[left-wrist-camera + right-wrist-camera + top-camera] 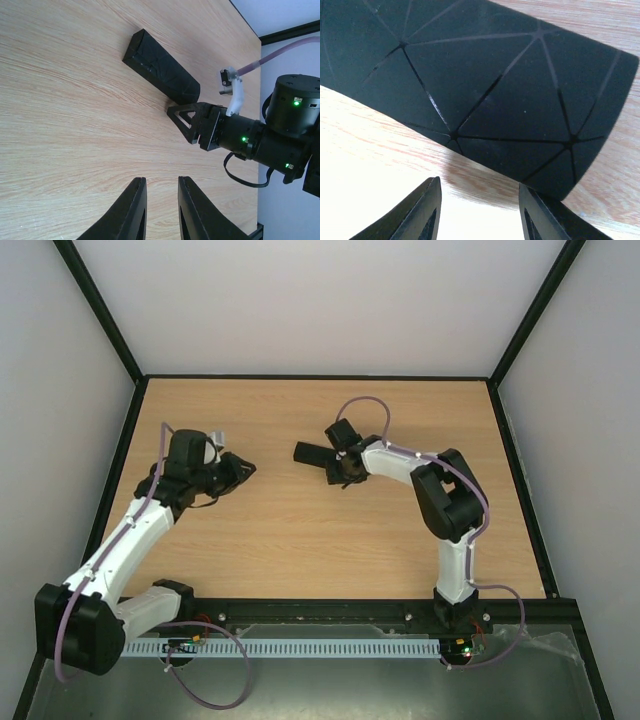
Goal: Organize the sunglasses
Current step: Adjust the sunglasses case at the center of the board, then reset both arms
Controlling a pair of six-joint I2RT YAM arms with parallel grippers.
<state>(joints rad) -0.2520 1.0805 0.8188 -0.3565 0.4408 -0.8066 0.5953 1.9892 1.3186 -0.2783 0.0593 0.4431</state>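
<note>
The sunglasses are out of view in every frame. A closed black case [310,453] with a triangle pattern lies on the wooden table [300,540], also visible as a long case [160,65] in the left wrist view and filling the upper right wrist view as a dark case [485,85]. My right gripper [338,468] hovers at the case's near end, open, nothing between its fingers [432,210]. My left gripper [243,468] sits left of the case and apart from it. Its jaws stand narrowly open over bare wood [161,210].
The right arm's wrist [250,137] with green lights and a purple cable [280,52] shows beyond the left fingers. Black frame rails [130,440] border the table on the left, back and right. A cable track [300,647] runs along the near edge.
</note>
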